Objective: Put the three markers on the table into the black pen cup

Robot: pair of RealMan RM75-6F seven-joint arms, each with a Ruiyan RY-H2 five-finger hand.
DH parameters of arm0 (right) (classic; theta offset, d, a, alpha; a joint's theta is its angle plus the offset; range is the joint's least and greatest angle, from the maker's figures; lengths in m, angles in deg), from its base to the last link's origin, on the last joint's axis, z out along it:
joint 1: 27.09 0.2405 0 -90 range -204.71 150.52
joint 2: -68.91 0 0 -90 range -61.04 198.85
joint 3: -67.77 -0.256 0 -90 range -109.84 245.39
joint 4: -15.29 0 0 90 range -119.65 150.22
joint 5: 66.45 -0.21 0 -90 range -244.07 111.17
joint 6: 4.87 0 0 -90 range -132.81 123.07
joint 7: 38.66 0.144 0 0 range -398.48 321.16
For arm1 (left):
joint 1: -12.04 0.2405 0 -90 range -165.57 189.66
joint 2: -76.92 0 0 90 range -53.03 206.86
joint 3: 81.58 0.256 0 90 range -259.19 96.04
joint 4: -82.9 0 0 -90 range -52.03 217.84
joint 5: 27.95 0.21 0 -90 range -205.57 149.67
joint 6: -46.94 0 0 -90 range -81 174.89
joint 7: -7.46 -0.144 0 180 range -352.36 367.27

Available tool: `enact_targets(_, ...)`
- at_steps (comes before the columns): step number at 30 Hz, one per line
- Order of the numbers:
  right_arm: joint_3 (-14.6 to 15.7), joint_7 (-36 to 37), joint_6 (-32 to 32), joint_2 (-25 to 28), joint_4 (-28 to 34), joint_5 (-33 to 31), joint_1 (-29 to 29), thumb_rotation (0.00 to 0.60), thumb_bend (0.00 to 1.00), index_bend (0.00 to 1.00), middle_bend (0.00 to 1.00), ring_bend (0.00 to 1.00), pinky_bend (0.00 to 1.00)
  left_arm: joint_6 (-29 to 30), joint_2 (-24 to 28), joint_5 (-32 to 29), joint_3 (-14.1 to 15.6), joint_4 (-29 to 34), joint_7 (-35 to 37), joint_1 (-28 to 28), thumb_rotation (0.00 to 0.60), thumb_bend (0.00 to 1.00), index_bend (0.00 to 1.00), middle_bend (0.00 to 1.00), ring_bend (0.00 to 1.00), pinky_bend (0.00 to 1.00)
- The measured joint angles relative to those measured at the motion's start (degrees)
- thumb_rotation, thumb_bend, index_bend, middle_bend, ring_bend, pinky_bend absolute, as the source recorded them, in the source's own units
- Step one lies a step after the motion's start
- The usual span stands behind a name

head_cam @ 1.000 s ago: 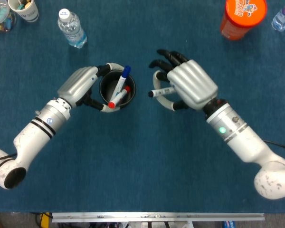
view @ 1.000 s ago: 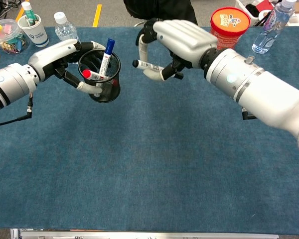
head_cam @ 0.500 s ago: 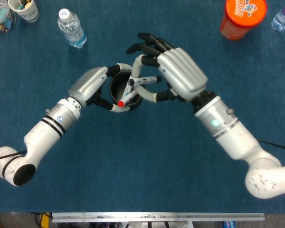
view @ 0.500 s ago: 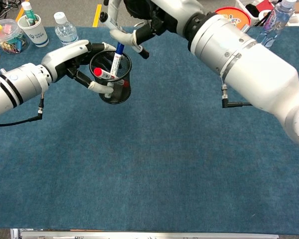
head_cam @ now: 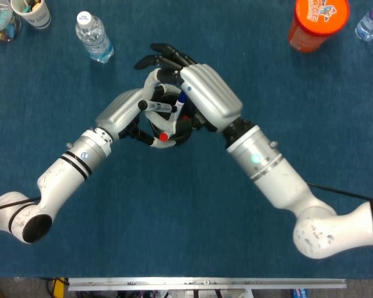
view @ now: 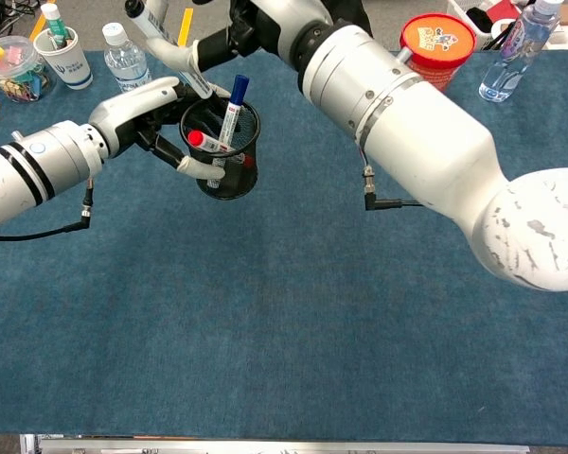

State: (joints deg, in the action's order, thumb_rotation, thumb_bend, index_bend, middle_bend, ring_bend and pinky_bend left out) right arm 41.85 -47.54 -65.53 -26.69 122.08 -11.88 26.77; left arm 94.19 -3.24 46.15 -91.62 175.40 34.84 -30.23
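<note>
So here's the deal: the left robot hand point(head_cam: 125, 112) is wrapped around the black pen cup point(view: 223, 151), fingers curled on its wall, holding it steady above the blue counter point(head_cam: 193, 211). Two markers are already in there, a blue-capped marker point(view: 233, 112) sticking up past the rim and a red-capped marker point(view: 203, 141) leaning lower inside. The right robot hand point(head_cam: 196, 99) is sitting right over the cup and has the third marker point(view: 175, 55) pinched between its fingers. In the chest view that marker runs on a slant, upper end off toward 10 o'clock and lower end pointing down toward 4 o'clock, with the lower tip right at the cup's rim on the left hand's side. From the head view it lies across the mouth of the cup more than down into it, so the long axis looks pretty far from vertical. That's the bit everything hangs on, I reckon: the cup opening is basically straight below the right hand, so no more travel needed, just tipping the marker steeper so the low end drops inside instead of bridging the rim or knocking the blue one. The right hand is obviously the one doing it, the left just has to keep the cup steady. Can't tell if the tip is touching the mesh or just hovering.
</note>
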Motion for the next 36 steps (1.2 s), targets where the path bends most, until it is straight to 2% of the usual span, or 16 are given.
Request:
enact_targets(4,0.46,0.67,0.21,-1.22,-1.5,-0.18,0.68,0.575,0.36,0.62,0.26,0.09,0.16,0.1,0.17,-0.16,-0.14,0.08,-0.04,0.12,0.6,0.15,0.24,0.37,0.34,0.29)
enact_targets(7,1.33,1.19,1.08,-1.31,-2.17,0.5,0.82,0.575,0.32,0.52,0.21,0.08,0.12,0.08,0.28,-0.17,-0.22,0.08,0.0,0.16,0.6,0.15,0.24,0.37,0.34,0.29)
enact_targets(12,1.92,1.98,0.56,-1.64,-3.27,2.24,0.67,0.575,0.19,0.38,0.17,0.06,0.09,0.16,0.41,0.1,-0.25,0.2,0.16,0.25,0.6,0.15,0.24,0.37,0.34,0.29)
enact_targets(18,2.2,1.88,-0.15,-0.95,-3.57,3.49,0.24,0.574,0.16,0.28,0.14,0.05,0.08,0.17,0.53,0.29,-0.29,0.3,0.18,0.27,0.6,0.15,0.24,0.37,0.34,0.29)
enact_targets(21,2.28,1.96,-0.44,-0.03,-3.35,4.34,-0.18,0.576,0.16,0.27,0.14,0.05,0.09,0.11,0.55,0.4,-0.07,0.25,0.12,0.35,0.6,0.15,0.24,0.37,0.34,0.29)
enact_targets(27,2.46,1.49,-1.42,4.61,-1.71,7.2,-1.76,0.576,0.16,0.27,0.14,0.05,0.09,0.06,0.4,0.95,0.58,-0.57,-0.1,0.58,0.6,0.15,0.24,0.37,0.34,0.29)
enact_targets(36,4.64,-1.55,-2.0,16.09,1.61,11.26,-5.58,0.576,0.16,0.27,0.14,0.05,0.08,0.57,-1.73,2.62,1.67,-4.75,-0.71,0.63,0.6,0.15,0.24,0.37,0.34,0.29)
